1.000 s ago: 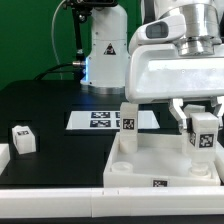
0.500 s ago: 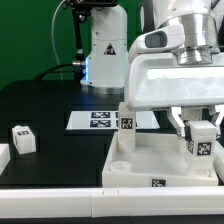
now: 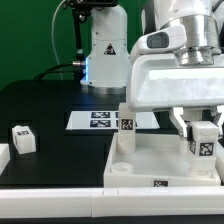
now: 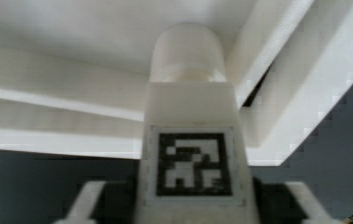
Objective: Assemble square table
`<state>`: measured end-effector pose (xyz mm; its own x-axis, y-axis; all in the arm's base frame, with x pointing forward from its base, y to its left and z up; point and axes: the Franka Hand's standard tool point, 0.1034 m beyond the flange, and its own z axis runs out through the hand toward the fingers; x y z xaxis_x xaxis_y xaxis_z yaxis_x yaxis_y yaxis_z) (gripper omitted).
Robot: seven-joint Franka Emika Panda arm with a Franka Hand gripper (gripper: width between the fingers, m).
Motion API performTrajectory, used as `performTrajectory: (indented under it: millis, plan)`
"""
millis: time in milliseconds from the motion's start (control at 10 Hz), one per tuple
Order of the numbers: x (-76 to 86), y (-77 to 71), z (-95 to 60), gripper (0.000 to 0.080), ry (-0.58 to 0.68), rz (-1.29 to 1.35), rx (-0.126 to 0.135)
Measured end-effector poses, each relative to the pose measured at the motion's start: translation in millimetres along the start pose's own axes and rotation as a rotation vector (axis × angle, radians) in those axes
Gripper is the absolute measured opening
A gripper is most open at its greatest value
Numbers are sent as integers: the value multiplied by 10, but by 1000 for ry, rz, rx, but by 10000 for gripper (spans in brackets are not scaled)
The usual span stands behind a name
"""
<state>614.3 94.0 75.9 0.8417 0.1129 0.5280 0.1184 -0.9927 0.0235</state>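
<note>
The square table's white slab (image 3: 150, 160) lies at the front, to the exterior view's right. One white leg (image 3: 128, 122) with a black-and-white tag stands upright at its far left corner. My gripper (image 3: 203, 132) is shut on a second tagged leg (image 3: 204, 145), held upright over the slab's right side. In the wrist view this leg (image 4: 194, 110) fills the middle, gripped by a finger (image 4: 98, 200) on each side, with the slab (image 4: 66, 60) behind it. A third tagged leg (image 3: 22, 138) lies loose on the black table at the left.
The marker board (image 3: 100, 119) lies flat behind the slab. A plain white block (image 3: 3, 155) sits at the exterior view's left edge. The robot's white base (image 3: 103, 50) stands at the back, in front of a green backdrop.
My gripper has sunk a little toward the slab with the leg in it, and the wrist has turned slightly. The other parts have stayed in place.
</note>
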Motion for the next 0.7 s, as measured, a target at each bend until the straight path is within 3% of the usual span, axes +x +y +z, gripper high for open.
performTrajectory:
  millis: [100, 200, 500, 700]
  plan:
    - [15, -7, -9, 457, -31, 1, 9]
    - [146, 27, -84, 602, -42, 8, 14]
    - [215, -50, -104, 647, -270, 39, 73]
    - [88, -114, -78, 649, -417, 50, 99]
